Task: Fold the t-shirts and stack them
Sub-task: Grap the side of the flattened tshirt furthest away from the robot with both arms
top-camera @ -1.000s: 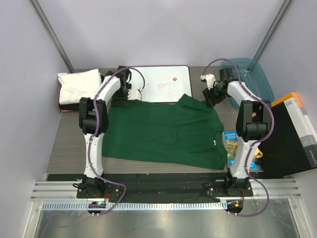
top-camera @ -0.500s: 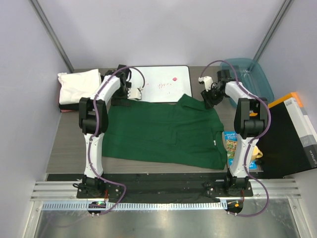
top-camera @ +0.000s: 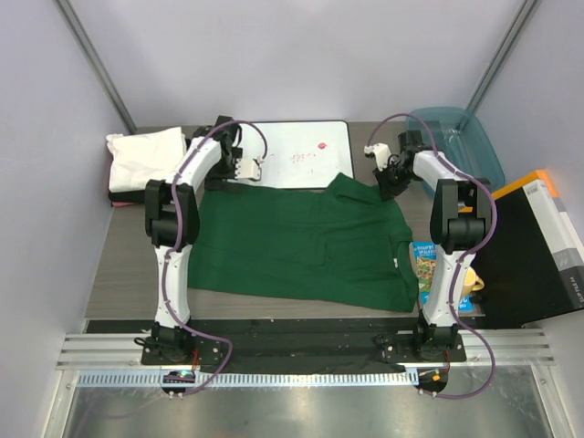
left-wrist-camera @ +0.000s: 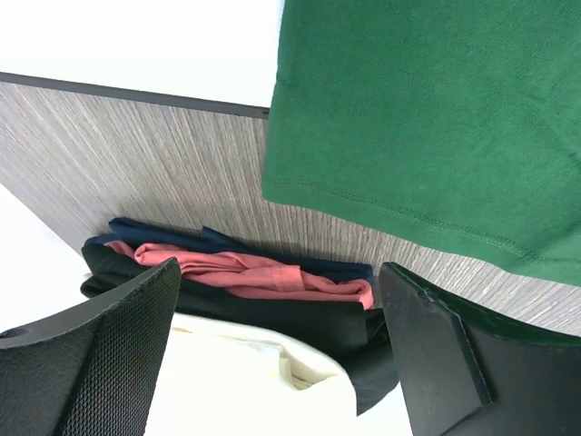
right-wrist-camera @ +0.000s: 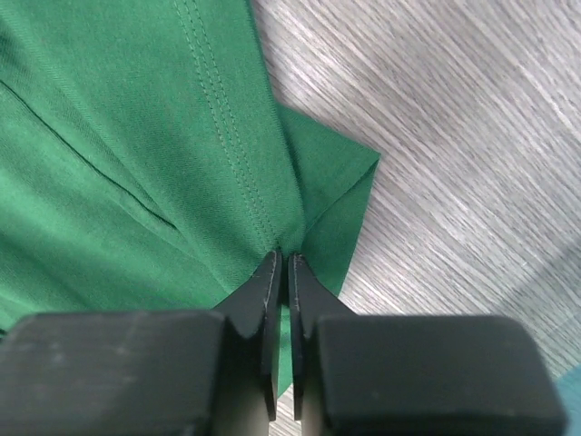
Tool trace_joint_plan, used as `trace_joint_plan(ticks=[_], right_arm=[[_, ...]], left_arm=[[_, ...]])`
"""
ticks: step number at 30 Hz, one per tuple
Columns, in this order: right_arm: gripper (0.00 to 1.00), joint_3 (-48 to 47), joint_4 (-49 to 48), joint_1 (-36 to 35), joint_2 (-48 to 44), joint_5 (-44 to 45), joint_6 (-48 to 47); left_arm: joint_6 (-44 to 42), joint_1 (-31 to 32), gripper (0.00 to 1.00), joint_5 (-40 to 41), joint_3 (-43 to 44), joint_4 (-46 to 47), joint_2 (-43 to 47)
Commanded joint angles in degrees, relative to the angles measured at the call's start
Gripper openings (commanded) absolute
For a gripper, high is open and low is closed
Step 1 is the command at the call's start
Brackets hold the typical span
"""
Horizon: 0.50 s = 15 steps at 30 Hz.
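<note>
- While the dark green short-sleeved collared cloth shirt [top-camera: 301, 242] lies spread flat on the grey wood-grain table [top-camera: 128, 265], the first fold looks about to begin.
- Right tool [right-wrist-camera: 280, 259]: jaws pinched together on the doubled edge of the shirt's far sleeve.
- Left tool [left-wrist-camera: 280, 272]: jaws wide apart and holding nothing. It hovers over the shirt's far left corner, beside the stack of folded white, black and red shirts [top-camera: 141, 160].
- Next, I judge, the left tool must drop and close on that corner. Both can then lift the far edge and carry it evenly toward the near one.
</note>
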<state>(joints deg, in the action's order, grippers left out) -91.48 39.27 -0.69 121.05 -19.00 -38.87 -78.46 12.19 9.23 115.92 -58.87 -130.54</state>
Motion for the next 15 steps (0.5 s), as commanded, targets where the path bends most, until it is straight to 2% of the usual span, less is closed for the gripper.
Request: trace_joint_plan(ticks=[1,3,6,15], right_arm=[[0.06,-3.17,1.16,-0.10,-1.35,1.07,-1.38],[0.01,-4.49,1.69,-0.28,-2.05,1.60,-1.91],[0.01,-6.25,2.39,-1.33,-3.19,2.65,-3.75],[0.01,-8.89,4.32,-4.32,-5.39,3.97,-8.15]], left_arm=[[-0.47,-0.58,0.90,0.35,1.68,1.39,-0.68],[-0.56,-0.67,0.90,1.13,1.77,2.35,-1.29],[-0.73,-1.20,0.91,1.49,3.17,2.89,-3.31],[-1.17,-2.87,0.93,-1.50,14.42,-1.07,-10.87]])
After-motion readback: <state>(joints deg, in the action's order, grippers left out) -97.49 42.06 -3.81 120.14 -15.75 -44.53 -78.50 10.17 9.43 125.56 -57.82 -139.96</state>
